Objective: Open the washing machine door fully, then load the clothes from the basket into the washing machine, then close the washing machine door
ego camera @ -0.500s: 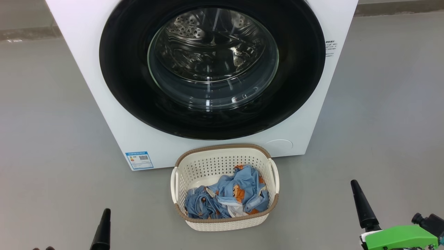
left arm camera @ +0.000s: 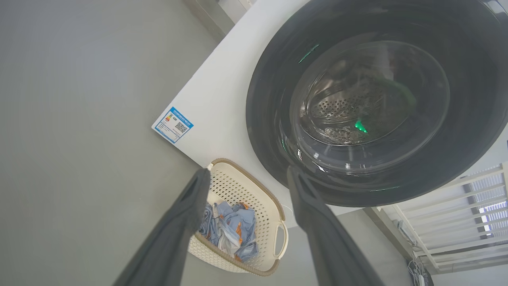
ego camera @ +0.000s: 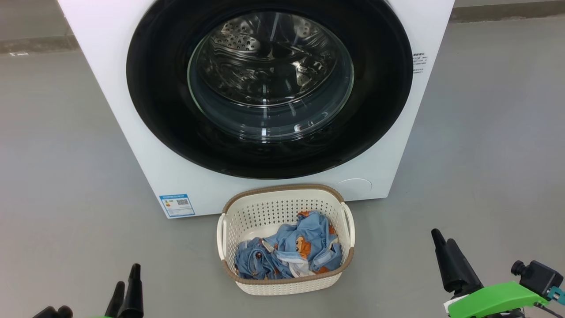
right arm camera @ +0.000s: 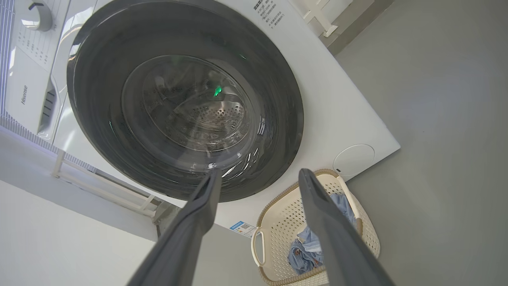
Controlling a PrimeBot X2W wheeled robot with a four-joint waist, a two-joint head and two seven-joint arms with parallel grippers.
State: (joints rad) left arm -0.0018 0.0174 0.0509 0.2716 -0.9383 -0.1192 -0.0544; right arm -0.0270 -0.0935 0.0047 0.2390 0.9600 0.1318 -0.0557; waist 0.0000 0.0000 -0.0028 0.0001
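Head looks down; wrists low, tilted; all share door [ego camera: 270, 84], basket [ego camera: 289, 285].

Round black glass door [ego camera: 159, 88] sits shut on white washing machine [ego camera: 198, 190]. Cream plastic basket [ego camera: 282, 187] at 6 o'clock holds blue bear-print clothes [ego camera: 300, 247].

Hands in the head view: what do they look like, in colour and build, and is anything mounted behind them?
The left hand and right hand each have two long, matt black fingers tapering to blunt tips. Behind the right hand sits a bright green bracket carrying a small black camera module. The fingers look plain, with no visible markings.
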